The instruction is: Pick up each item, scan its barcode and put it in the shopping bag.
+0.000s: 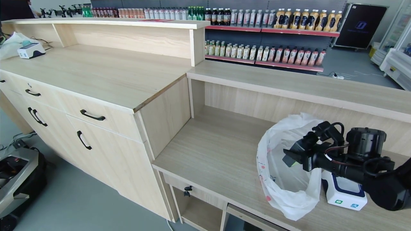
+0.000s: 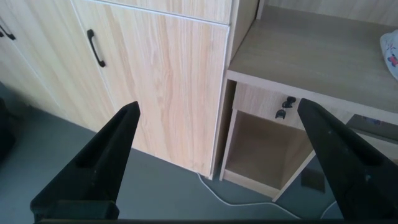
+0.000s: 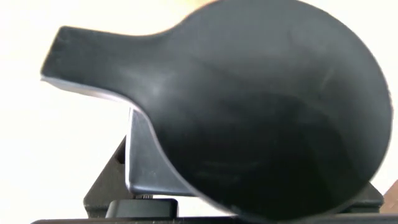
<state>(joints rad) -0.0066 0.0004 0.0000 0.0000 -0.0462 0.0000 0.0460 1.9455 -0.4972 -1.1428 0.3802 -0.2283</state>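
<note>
Head view: right gripper [image 1: 289, 158] hangs over the mouth of the shopping bag [image 1: 273, 144], which sits at the right of the lower surface [image 1: 208, 144]. The scanner [image 1: 345, 192] is just right of the bag. The right jaws are clenched on an item.

Left wrist view: left gripper [image 2: 217, 107] has its jaws spread and empty, by the cabinet door [image 2: 168, 81].

Right wrist view: dark rounded object [image 3: 267, 112] close up, maybe an item.

Looks like the drop-in step; can't judge how many items remain.

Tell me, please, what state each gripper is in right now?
Left gripper: open, empty.
Right gripper: closed on a dark rounded item, above the shopping bag.
</note>
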